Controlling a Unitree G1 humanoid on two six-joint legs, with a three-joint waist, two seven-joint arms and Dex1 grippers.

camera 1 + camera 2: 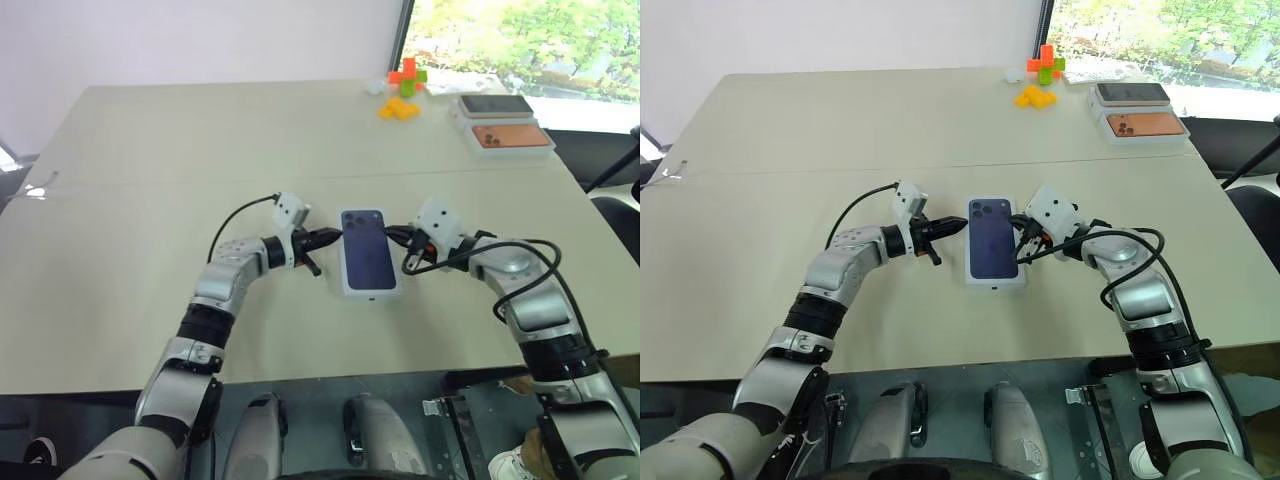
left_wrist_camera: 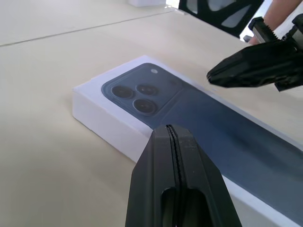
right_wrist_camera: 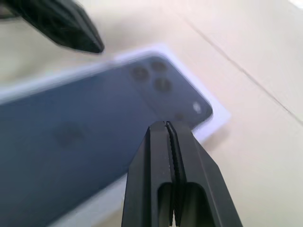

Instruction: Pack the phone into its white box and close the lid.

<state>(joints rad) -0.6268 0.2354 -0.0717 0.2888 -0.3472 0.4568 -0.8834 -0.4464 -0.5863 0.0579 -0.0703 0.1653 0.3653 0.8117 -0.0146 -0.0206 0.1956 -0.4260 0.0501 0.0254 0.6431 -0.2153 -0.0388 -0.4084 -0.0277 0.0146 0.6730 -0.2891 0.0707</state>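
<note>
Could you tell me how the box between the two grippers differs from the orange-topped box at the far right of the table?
The white box has a dark blue phone picture on its top; the orange-topped box shows an orange one. The white box lies near the table's middle, long side running away from the robot; the orange-topped box lies near the far right edge, long side across. The white box lies between the grippers; the orange-topped box lies beside a dark-topped box. Both are flat, white-sided and closed.

Both arms reach forward, forearms angled inward — left gripper [image 1: 328, 237] and right gripper [image 1: 397, 236] point at each other, near-level, fingers pressed together on both.
</note>
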